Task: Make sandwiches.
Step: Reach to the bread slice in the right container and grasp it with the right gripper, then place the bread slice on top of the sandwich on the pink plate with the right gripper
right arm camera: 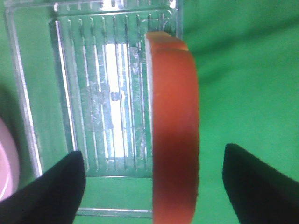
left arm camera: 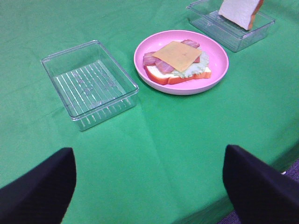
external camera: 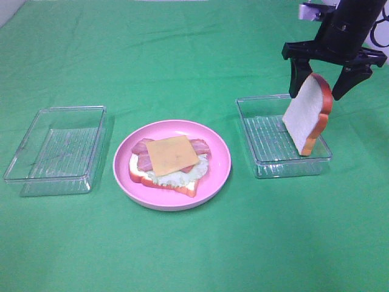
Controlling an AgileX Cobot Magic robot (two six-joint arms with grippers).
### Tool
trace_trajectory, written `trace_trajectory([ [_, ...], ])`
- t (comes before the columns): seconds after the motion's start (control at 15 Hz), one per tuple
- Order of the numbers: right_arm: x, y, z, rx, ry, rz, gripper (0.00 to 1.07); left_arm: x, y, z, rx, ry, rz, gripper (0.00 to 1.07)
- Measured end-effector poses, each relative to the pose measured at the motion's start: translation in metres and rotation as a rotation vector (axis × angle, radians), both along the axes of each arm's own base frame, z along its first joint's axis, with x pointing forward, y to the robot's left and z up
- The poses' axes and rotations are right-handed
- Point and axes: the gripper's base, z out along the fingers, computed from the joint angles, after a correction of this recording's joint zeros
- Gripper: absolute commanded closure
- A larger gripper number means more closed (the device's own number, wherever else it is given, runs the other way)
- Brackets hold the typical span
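Observation:
An open-faced sandwich stack (external camera: 170, 161) (left arm camera: 177, 63) lies on the pink plate (external camera: 220, 173) (left arm camera: 216, 74): a bread slice, lettuce, bacon, and a yellow cheese square on top. A second bread slice (external camera: 307, 112) (left arm camera: 240, 11) (right arm camera: 173, 116) stands on edge in the right clear tray (external camera: 267, 152) (right arm camera: 93, 93), leaning toward its right wall. My right gripper (external camera: 315, 95) (right arm camera: 152, 156) hangs over this slice, open, with a finger on each side and a gap at both. My left gripper (left arm camera: 148, 153) is open and empty above the cloth, well short of the plate.
An empty clear tray (external camera: 55, 152) (left arm camera: 88, 84) sits left of the plate. Green cloth (external camera: 194, 255) covers the whole table. In the left wrist view the table's edge (left arm camera: 261, 172) shows beside the left gripper.

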Motion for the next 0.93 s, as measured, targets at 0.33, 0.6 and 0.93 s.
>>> trace_trajectory([
  [0.33, 0.002, -0.001, -0.01, -0.01, 0.018, 0.001, 0.97, 0.0, 0.0, 0.0, 0.0, 0.0, 0.0, 0.26],
  [0.6, 0.0, 0.0, -0.009, -0.004, 0.032, 0.001, 1.07, 0.0, 0.0, 0.0, 0.0, 0.0, 0.0, 0.26],
  [0.93, -0.014, 0.007, 0.042, 0.108, -0.067, 0.0, 1.07, 0.0, 0.0, 0.0, 0.0, 0.0, 0.0, 0.26],
])
